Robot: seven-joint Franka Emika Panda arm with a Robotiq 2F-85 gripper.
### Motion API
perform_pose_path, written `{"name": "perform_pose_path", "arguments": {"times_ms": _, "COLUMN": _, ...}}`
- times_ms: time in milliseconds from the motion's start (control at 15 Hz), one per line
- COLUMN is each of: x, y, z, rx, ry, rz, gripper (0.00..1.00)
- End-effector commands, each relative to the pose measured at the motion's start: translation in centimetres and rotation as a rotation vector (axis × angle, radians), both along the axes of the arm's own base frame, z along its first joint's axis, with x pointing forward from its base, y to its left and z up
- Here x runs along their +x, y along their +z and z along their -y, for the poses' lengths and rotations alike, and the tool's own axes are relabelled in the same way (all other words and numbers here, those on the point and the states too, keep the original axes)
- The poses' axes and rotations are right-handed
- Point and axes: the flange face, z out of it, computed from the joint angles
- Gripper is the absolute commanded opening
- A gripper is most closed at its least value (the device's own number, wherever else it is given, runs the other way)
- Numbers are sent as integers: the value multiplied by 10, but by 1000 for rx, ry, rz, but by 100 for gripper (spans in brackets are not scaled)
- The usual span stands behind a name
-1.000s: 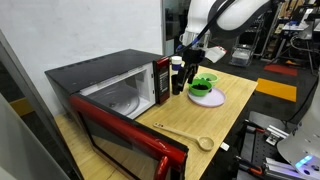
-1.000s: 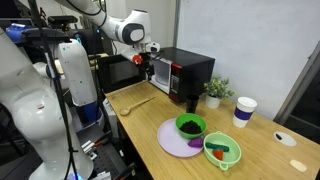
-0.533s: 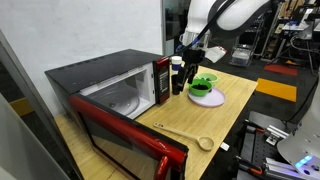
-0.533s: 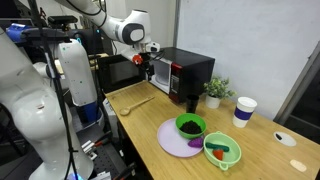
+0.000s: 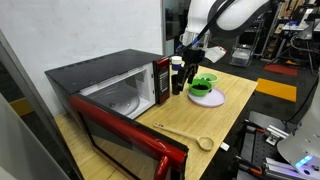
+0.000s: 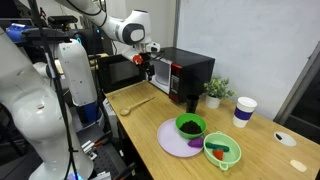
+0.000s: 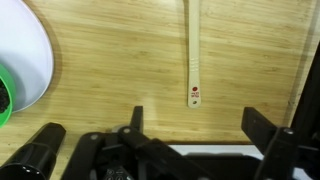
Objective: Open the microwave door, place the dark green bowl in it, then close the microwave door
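Observation:
The microwave [image 5: 110, 85] stands on the wooden table with its red microwave door [image 5: 125, 138] swung fully open; it also shows in the other exterior view as microwave [image 6: 182, 70]. The dark green bowl [image 5: 204, 83] [image 6: 190, 126] rests on a lavender plate [image 6: 178, 142], apart from the microwave. My gripper [image 5: 187, 45] [image 6: 147, 58] hangs above the table at the microwave's open front. In the wrist view the gripper [image 7: 200, 125] is open, with the microwave's front edge, bare table and a wooden spoon handle [image 7: 193, 50] under it. The bowl's green edge [image 7: 4, 98] shows at far left.
A wooden spoon [image 5: 185, 132] lies in front of the microwave. A black cylinder [image 5: 177, 76] stands beside the control strip. A lime-green bowl [image 6: 225, 152], a paper cup [image 6: 243, 110] and a small plant [image 6: 214, 92] stand further along the table.

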Motion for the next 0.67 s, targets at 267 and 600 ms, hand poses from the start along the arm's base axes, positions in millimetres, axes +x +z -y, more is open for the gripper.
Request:
{"name": "perform_pose_path", "arguments": {"times_ms": 267, "x": 20, "y": -20, "z": 79, "rx": -4, "ry": -71, "rz": 6, "gripper": 100}}
{"name": "perform_pose_path", "arguments": {"times_ms": 600, "x": 32, "y": -41, "z": 149, "rx": 0, "ry": 10, "rz": 19, "gripper": 100}}
